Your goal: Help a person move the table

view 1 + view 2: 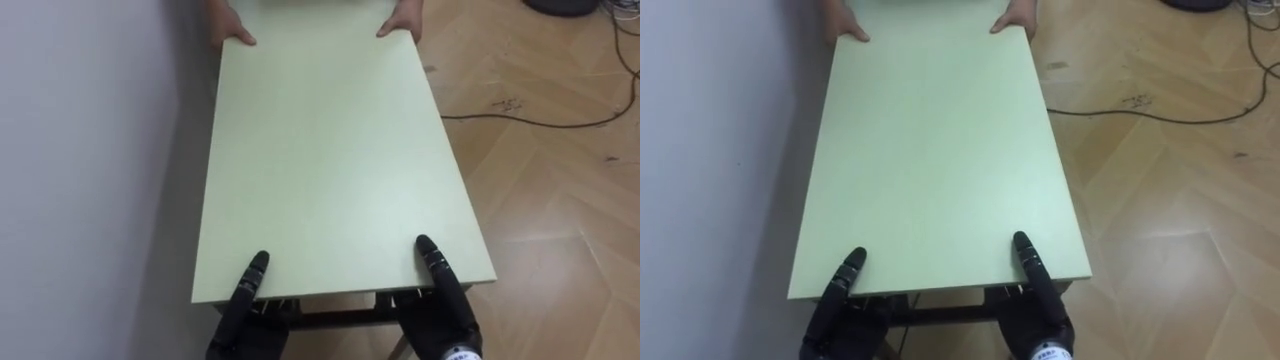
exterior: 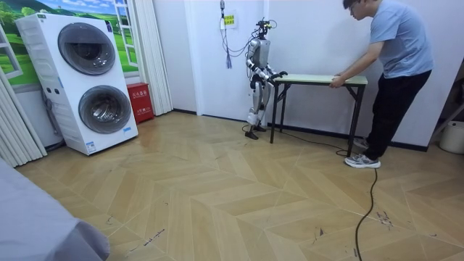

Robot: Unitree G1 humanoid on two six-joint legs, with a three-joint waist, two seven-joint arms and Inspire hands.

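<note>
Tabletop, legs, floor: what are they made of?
Tabletop: likely laminated board, since it is pale green, matte, flat and uniform with a thin edge. Legs: probably painted metal, being dark and slim. Floor: wood or wood-look laminate, with herringbone planks, visible grain and a slight sheen.

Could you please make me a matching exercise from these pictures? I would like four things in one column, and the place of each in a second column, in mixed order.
Things:
1. left robot hand
2. right robot hand
3. person's hands
4. washing machines

Places:
A. on the far end of the table
B. at the table's near edge, on the side of the wooden floor
C. stacked at the room view's left
D. at the table's near edge, on the side of the wall

Pairs: 1-D, 2-B, 3-A, 4-C.
</note>
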